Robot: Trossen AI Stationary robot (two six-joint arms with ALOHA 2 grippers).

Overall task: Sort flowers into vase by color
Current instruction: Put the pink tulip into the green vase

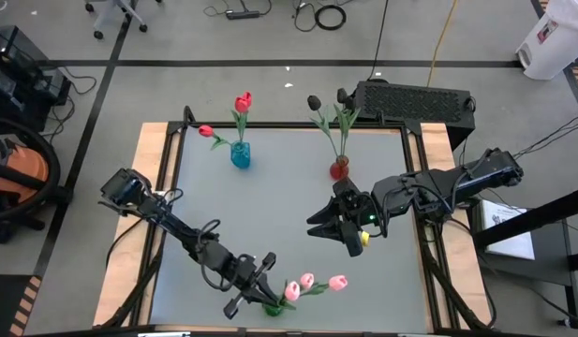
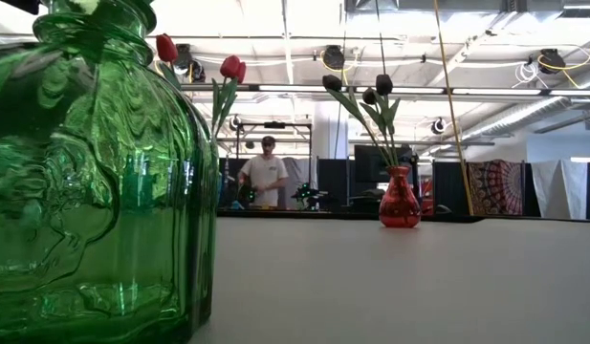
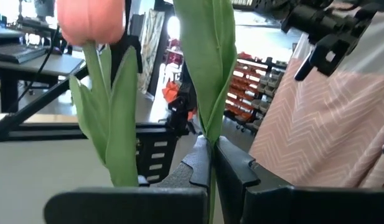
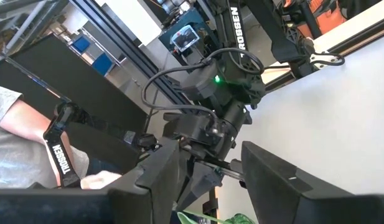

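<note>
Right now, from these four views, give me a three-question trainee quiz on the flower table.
1. True or false: the black tulips stand in the blue vase.
2. How many pink tulips show at the green vase? A one, B three, C five.
3. Which end effector is shut on a tulip stem?

Key
1. False. They stand in the red vase.
2. B.
3. The left end effector. The right end effector hangs open over the table, holding nothing.
</note>
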